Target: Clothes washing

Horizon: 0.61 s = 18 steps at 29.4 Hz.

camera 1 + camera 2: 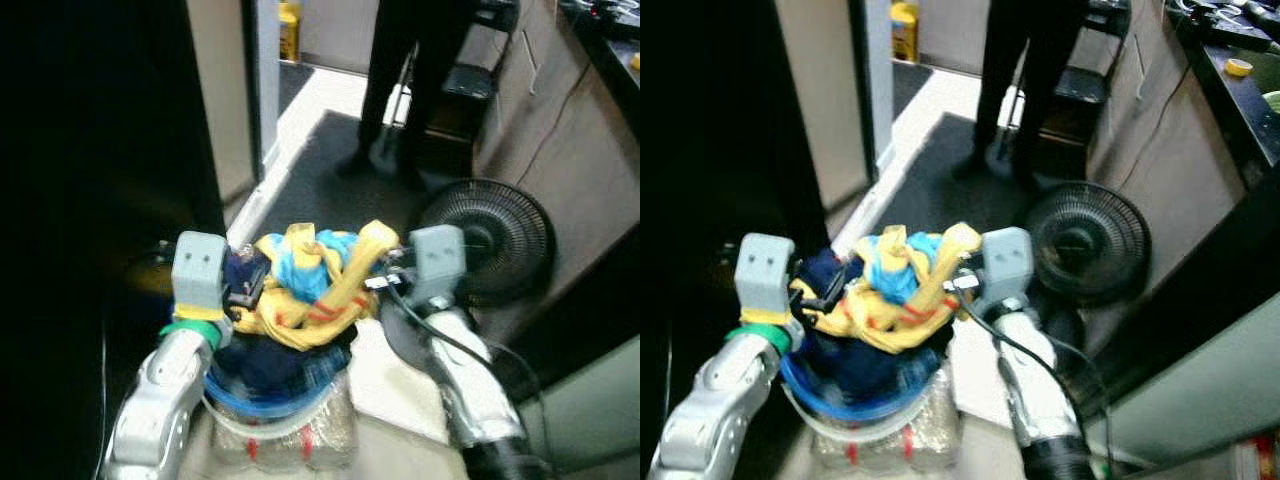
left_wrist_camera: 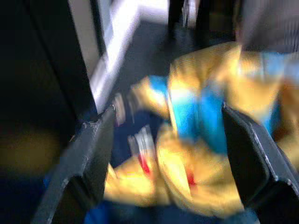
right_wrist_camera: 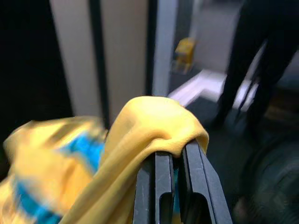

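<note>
Atop the basket (image 1: 262, 408), yellow garment (image 1: 310, 290) heaped, right gripper (image 3: 172, 154) pinching one fold

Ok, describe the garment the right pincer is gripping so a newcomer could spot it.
Start at the round basket with the blue rim, between the robot's arms. On top of its dark clothes lies the yellow garment, one fold draped over the right pincer. Its blue patches and red marks set it apart from the navy laundry beneath.

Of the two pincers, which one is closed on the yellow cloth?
The right pincer: its fingers are pressed together with the yellow cloth draped over their tips. The left pincer stands wide open around the laundry pile.
</note>
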{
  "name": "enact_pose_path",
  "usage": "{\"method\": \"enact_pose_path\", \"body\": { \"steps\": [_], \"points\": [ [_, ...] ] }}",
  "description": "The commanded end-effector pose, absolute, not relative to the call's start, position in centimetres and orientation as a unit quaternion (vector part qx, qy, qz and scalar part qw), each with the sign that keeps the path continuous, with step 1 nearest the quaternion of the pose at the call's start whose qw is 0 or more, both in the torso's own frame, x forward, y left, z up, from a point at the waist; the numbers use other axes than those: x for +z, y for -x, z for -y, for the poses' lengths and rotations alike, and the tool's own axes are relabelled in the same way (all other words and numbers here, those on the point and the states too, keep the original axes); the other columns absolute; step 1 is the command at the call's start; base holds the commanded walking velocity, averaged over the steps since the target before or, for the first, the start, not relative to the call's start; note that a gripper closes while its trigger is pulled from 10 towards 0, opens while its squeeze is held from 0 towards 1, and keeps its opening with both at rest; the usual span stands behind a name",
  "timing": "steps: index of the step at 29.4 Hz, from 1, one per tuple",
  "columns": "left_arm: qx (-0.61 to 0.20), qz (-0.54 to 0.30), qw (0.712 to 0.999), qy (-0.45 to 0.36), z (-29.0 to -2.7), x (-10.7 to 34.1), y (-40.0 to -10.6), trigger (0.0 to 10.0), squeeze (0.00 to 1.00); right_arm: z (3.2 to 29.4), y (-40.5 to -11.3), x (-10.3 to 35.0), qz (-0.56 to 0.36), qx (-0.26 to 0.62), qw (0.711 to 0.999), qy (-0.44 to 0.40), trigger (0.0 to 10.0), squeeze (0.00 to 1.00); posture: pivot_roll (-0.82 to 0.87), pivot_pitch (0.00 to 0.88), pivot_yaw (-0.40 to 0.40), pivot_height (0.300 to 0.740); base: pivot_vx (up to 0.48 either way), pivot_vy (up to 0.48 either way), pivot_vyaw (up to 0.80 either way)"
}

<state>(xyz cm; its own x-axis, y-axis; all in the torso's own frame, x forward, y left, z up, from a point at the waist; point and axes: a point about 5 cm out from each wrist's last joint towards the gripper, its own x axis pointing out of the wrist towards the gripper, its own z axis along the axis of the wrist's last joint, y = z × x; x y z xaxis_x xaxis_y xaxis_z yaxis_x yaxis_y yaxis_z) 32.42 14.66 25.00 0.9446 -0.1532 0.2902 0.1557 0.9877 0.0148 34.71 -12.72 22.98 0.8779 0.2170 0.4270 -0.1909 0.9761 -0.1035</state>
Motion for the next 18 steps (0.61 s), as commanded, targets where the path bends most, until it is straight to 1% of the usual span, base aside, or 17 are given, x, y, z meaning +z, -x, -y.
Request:
{"method": "enact_pose_path", "body": {
  "steps": [1,2,4,7,8,13,15,16,18],
  "points": [
    [-0.076,0.196,0.978,0.004,-15.2,27.5,-32.6,10.0,0.0,13.1,-33.9,24.3,0.275,0.081,0.957,0.045,10.0,0.0,0.0,0.024,0.052,0.74,0.0,0.0,0.0],
    [-0.07,0.217,0.974,-0.003,-15.5,28.8,-32.9,10.0,0.0,12.7,-34.3,25.7,0.3,0.078,0.949,0.05,10.0,0.0,0.0,0.025,0.052,0.74,0.0,0.0,0.0],
    [-0.07,0.227,0.971,-0.012,-15.5,29.3,-33.1,10.0,0.0,12.7,-35.0,28.2,0.327,0.074,0.941,0.051,10.0,0.0,0.0,0.023,0.049,0.74,0.0,0.0,0.0],
    [-0.069,0.226,0.972,-0.014,-15.4,29.1,-33.1,10.0,0.0,12.9,-35.3,29.2,0.338,0.074,0.937,0.057,10.0,0.0,-0.01,0.025,0.045,0.74,0.0,0.0,0.0],
    [-0.066,0.224,0.972,-0.013,-15.5,28.9,-33.1,10.0,0.0,12.8,-35.5,28.9,0.329,0.08,0.938,0.068,10.0,0.0,0.0,0.027,0.033,0.74,0.0,0.0,0.0],
    [-0.062,0.223,0.973,-0.009,-15.5,28.8,-33.1,10.0,0.0,12.3,-35.5,27.5,0.307,0.096,0.943,0.08,10.0,0.0,0.0,0.031,0.024,0.74,0.0,0.0,0.0],
    [-0.06,0.22,0.974,-0.004,-15.6,28.6,-33.0,10.0,0.0,12.0,-35.1,25.6,0.28,0.106,0.95,0.091,10.0,0.0,0.0,0.03,0.016,0.74,0.0,0.0,0.0],
    [-0.06,0.22,0.974,-0.004,-15.6,28.6,-33.0,10.0,0.0,12.0,-35.1,25.6,0.28,0.106,0.95,0.091,10.0,0.0,0.0,0.03,0.016,0.74,0.0,0.0,0.0],
    [-0.061,0.216,0.975,0.002,-15.5,28.4,-32.9,10.0,0.0,12.0,-34.8,23.7,0.248,0.106,0.959,0.083,10.0,0.0,0.0,0.031,0.014,0.74,0.0,0.0,0.0]
  ]
}}
